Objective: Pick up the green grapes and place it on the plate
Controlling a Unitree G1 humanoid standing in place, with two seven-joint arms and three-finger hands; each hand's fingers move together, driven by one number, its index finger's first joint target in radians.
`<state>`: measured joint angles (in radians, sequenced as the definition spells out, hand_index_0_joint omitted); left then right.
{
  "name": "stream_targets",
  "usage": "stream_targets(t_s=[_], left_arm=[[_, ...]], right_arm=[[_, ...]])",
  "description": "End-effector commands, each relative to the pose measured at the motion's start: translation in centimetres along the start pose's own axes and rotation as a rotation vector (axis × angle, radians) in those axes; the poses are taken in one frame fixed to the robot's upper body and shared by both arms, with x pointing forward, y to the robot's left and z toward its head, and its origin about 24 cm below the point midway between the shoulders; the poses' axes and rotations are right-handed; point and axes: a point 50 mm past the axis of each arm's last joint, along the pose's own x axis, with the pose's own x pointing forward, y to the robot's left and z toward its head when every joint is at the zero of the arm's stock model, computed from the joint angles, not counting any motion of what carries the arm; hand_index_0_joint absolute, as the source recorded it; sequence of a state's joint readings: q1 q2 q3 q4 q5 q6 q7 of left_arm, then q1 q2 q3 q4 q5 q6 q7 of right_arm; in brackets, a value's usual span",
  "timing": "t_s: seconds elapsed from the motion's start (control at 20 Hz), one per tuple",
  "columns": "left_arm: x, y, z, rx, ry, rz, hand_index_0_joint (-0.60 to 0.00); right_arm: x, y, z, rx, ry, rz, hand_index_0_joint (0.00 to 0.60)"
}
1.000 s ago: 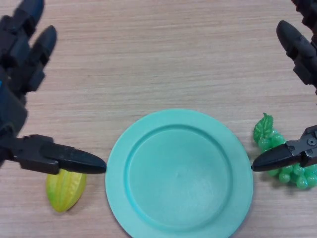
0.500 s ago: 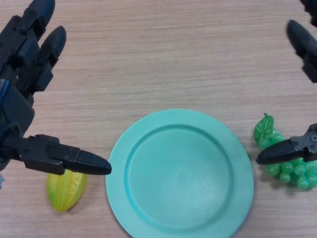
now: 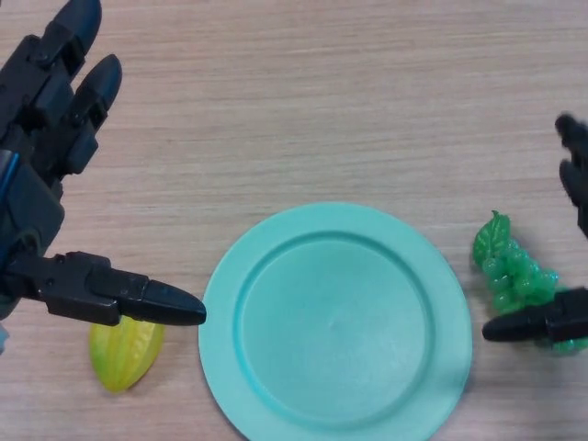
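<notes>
The green grapes (image 3: 514, 273) lie on the wooden table just right of the teal plate (image 3: 333, 322), apart from its rim. My right hand (image 3: 549, 321) is open at the right edge: its thumb lies over the bunch's lower right part and its fingers (image 3: 574, 170) show above the bunch. My left hand (image 3: 41, 165) is open at the left, with its thumb tip near the plate's left rim.
A yellow-green starfruit (image 3: 124, 350) lies on the table left of the plate, partly under my left thumb. The table's wooden top (image 3: 303, 110) stretches beyond the plate.
My right hand has drawn back to the right and lower, so more of the grapes shows. My left hand has stayed in place.
</notes>
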<state>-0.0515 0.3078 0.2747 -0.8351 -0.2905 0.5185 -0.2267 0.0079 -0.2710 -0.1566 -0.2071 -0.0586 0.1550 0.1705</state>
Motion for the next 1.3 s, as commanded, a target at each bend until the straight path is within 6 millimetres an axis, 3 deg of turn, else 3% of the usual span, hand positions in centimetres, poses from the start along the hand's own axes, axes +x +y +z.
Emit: stream_targets(t_s=[0.05,0.3,0.35,0.5,0.55,0.6,0.85,0.95,1.15,1.3], left_arm=[[-0.4,0.8,3.0,0.114,-0.21,0.049,0.0],[-0.6,0.9,3.0,0.107,-0.211,0.059,0.0],[-0.6,0.9,3.0,0.107,-0.212,0.06,0.0],[-0.8,1.0,2.9,0.109,-0.212,0.071,0.0],[-0.9,1.1,2.9,0.115,-0.211,0.079,0.0],[-1.0,1.3,2.8,0.122,-0.21,0.088,0.0],[-1.0,1.3,2.9,0.139,-0.212,0.096,0.0],[-1.1,1.3,2.8,0.143,-0.212,0.102,0.0],[-1.1,1.6,2.7,0.149,-0.214,0.125,0.0],[-1.1,1.6,2.7,0.149,-0.213,0.123,0.0]], right_arm=[[0.2,-1.7,2.2,-0.138,-0.189,-0.079,0.0],[2.0,-2.3,-0.4,-0.125,-0.132,-0.117,0.0],[2.0,-2.4,-0.5,-0.122,-0.131,-0.119,0.05],[2.1,-2.5,-1.3,-0.153,-0.107,-0.124,0.45],[2.2,-2.5,-1.8,-0.181,-0.091,-0.113,0.551],[2.3,-2.4,-2.3,-0.22,-0.075,-0.089,0.6],[2.0,-2.0,-1.6,-0.267,-0.103,-0.009,0.6],[1.8,-2.0,-0.6,-0.209,-0.124,-0.016,0.6],[1.3,-2.6,4.8,-0.042,-0.249,-0.092,0.6],[0.4,-1.0,9.4,0.009,-0.349,-0.043,0.6]])
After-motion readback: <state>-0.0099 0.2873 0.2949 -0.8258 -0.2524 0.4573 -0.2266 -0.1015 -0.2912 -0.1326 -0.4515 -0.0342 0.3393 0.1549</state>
